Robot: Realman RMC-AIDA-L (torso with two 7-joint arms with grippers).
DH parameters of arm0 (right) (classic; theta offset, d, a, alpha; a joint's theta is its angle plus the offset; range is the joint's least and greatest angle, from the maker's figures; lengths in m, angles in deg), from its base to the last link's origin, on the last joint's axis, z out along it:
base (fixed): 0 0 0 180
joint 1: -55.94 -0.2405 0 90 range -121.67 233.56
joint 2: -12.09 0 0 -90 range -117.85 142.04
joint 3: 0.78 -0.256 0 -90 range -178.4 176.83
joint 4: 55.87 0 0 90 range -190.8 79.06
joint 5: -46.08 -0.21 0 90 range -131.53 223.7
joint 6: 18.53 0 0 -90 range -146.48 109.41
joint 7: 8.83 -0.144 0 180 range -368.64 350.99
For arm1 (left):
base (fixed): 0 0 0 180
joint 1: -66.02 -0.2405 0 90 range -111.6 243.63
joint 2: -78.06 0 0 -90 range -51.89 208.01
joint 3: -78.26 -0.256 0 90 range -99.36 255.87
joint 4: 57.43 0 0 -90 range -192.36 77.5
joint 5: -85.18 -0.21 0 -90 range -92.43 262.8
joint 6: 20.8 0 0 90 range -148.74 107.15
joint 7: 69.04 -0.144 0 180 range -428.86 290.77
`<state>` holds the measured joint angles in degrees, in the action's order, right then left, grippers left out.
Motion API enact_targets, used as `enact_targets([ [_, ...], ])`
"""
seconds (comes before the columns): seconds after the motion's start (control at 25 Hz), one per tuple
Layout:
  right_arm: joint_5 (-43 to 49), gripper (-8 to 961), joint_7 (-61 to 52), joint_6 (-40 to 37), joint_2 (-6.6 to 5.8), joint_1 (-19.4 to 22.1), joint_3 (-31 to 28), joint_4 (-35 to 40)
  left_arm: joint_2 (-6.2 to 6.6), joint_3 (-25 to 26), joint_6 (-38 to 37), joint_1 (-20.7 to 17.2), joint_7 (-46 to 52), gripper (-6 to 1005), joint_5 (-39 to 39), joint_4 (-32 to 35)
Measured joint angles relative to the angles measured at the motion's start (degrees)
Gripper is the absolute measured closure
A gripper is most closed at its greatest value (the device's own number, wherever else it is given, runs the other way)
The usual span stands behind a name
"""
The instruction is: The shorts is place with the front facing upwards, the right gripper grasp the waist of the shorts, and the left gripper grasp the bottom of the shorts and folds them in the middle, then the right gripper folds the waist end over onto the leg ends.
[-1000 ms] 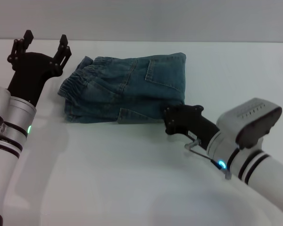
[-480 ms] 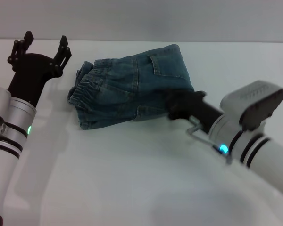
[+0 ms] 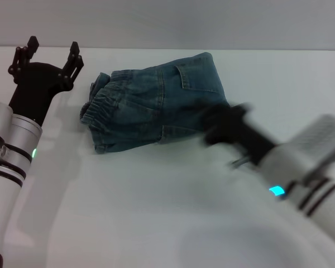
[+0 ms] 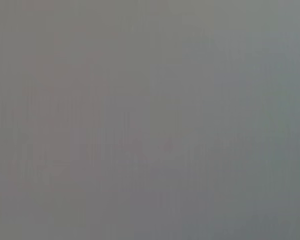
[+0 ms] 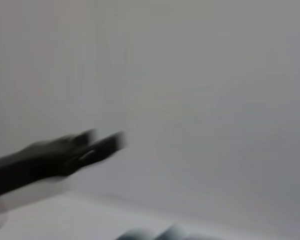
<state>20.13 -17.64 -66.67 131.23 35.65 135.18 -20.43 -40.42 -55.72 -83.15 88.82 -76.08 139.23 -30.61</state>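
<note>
The denim shorts lie as a folded bundle on the white table, turned slightly askew. Their puckered elastic waist is at the bundle's left end, and a back pocket faces up near the right end. My right gripper is a motion-blurred black shape at the bundle's right edge, raised well above the denim. My left gripper hovers open and empty to the left of the waist. A blurred dark forked shape shows in the right wrist view. The left wrist view shows only flat grey.
The table's far edge meets a grey wall behind the shorts. My left arm runs along the left side, and my right arm comes in from the lower right.
The shorts were swung and shoved rightward and farther back a second ago and have since lain still. My right arm has now risen, blurring. The left arm has not moved.
</note>
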Motion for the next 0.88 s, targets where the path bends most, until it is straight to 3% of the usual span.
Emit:
enact_targets([
  [0.08, -0.4, 876, 6.5, -6.0, 0.3, 4.1, -6.1, 0.0, -0.05, 0.0, 0.0, 0.0, 0.1, 170, 0.0, -0.1],
  [0.2, -5.7, 871, 11.0, -14.9, 0.6, 8.6, -10.7, -0.5, -0.07, 0.0, 0.1, 0.0, 0.1, 170, 0.0, -0.1],
  [0.4, -22.9, 864, 11.0, -27.7, 0.66, 11.3, -10.1, -9.2, -0.09, 0.2, 0.7, 0.7, 0.2, 170, 0.4, -1.5],
  [0.6, -25.4, 856, 10.2, -34.0, 0.66, 13.0, -9.4, -16.4, -0.08, 1.1, 2.7, 2.6, 2.5, 170, 0.2, -5.8],
  [0.8, -25.4, 646, 8.9, -34.8, 0.67, 14.0, -9.4, -16.2, 0.06, 1.4, 3.8, 3.6, 4.6, 170, 0.1, -7.8],
  [0.88, -25.5, 604, 7.4, -34.6, 0.66, 13.8, -9.4, -16.3, 0.08, 1.4, 4.1, 3.9, 4.6, 170, 0.0, -8.6],
])
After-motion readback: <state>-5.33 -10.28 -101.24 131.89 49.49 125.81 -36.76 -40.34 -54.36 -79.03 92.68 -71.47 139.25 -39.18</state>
